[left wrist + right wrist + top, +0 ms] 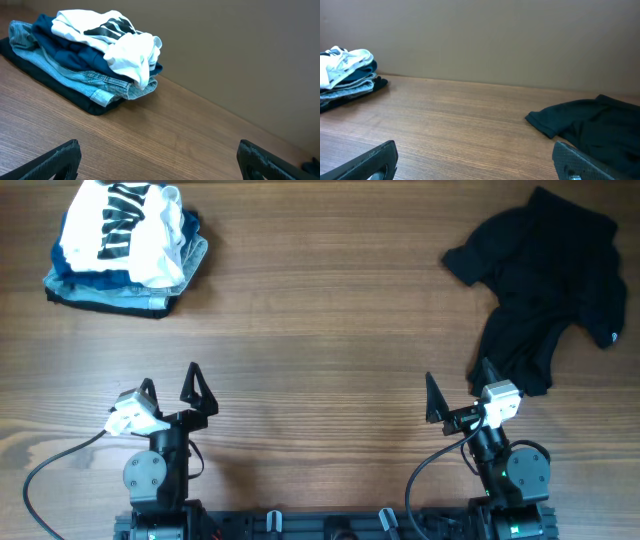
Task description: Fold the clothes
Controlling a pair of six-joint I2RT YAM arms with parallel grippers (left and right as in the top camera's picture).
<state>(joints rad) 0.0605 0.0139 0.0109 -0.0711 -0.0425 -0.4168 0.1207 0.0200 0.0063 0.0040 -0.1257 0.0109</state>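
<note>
A crumpled black T-shirt point(553, 282) lies unfolded at the far right of the wooden table; its near hem reaches almost to my right gripper. It also shows in the right wrist view point(592, 127). A stack of folded clothes point(128, 248), white printed shirt on blue garments and denim, sits at the far left; it shows in the left wrist view point(90, 55) and small in the right wrist view point(347, 75). My left gripper point(170, 387) is open and empty near the front edge. My right gripper point(458, 388) is open and empty, just left of the T-shirt's hem.
The wooden table point(320, 340) runs between the stack and the T-shirt. Both arm bases and cables point(60, 460) sit at the front edge. A plain beige wall point(480, 40) stands behind the table.
</note>
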